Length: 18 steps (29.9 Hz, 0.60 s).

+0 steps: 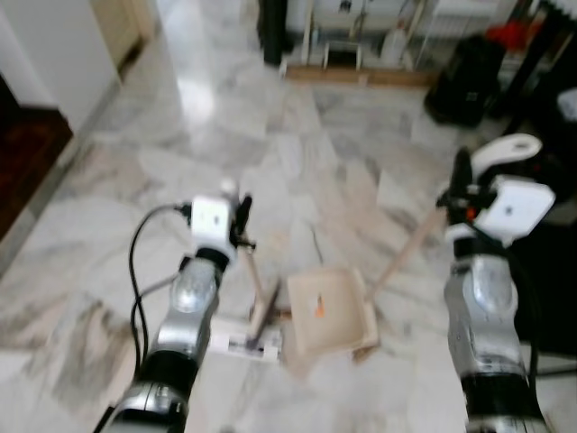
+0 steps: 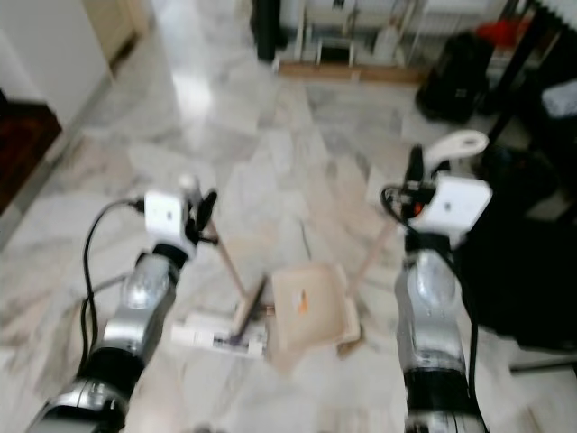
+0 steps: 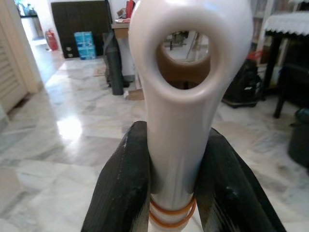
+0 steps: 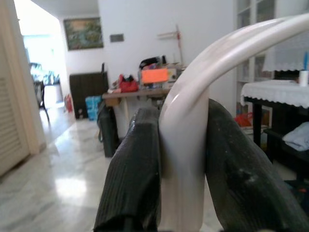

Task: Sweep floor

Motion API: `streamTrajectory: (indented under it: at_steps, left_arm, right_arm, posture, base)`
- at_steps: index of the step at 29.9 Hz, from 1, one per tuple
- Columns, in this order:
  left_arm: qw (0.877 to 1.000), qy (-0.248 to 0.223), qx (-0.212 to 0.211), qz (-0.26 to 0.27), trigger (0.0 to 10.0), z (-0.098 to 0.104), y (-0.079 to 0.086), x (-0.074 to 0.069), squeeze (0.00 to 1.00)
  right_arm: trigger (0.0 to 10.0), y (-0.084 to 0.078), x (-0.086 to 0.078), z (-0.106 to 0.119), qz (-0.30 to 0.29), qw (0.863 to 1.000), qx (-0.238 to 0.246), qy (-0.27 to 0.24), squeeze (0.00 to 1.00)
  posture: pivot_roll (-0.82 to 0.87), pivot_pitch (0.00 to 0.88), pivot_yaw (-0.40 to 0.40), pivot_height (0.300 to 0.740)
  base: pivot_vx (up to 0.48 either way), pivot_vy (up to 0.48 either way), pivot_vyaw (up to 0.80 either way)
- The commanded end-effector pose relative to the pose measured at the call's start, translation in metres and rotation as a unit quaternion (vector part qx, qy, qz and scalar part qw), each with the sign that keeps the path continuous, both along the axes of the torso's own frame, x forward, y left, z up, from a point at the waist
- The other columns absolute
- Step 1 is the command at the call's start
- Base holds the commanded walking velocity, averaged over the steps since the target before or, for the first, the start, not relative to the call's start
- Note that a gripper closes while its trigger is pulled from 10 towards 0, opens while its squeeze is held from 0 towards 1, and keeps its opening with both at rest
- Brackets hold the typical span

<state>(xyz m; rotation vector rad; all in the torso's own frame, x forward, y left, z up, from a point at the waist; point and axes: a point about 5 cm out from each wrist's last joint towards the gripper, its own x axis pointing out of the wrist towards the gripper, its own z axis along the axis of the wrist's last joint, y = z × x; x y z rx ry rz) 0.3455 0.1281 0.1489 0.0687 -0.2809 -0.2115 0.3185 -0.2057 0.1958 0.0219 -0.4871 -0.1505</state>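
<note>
A grey-veined marble floor [image 1: 343, 171] runs to cluttered shelves at the far wall. The left end effector [image 1: 242, 219] is clamped on the broom [image 1: 261, 298] handle; its brush head rests on the floor just left of the dustpan [image 1: 329, 311]. The right end effector [image 1: 462, 180] is closed round the dustpan's handle. An orange scrap [image 1: 318, 307] lies in the pan.

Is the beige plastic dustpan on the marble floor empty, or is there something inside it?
Not empty. A small orange scrap lies in the beige plastic dustpan, near the middle of its tray. The blur hides any finer dust.
</note>
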Motion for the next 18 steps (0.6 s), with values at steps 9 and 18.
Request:
streamTrajectory:
  at_steps: [9,18]
  left_arm:
    - [1.000,-0.025,-0.011,-0.002,10.0,0.0086,-0.0051,-0.0004,0.00]
    - [1.000,-0.026,-0.005,0.003,10.0,0.0088,-0.0047,-0.0004,0.00]
  right_arm:
    - [10.0,-0.0017,-0.0045,0.0029,-0.005,1.000,0.004,-0.004,0.00]
    - [10.0,-0.0069,-0.0059,0.0056,-0.010,1.000,0.000,-0.003,0.00]
  posture:
    - [0.06,0.137,-0.026,0.740]
    - [0.05,0.134,-0.025,0.740]
  base:
    - [0.159,0.000,0.00]
    - [0.000,0.000,0.00]
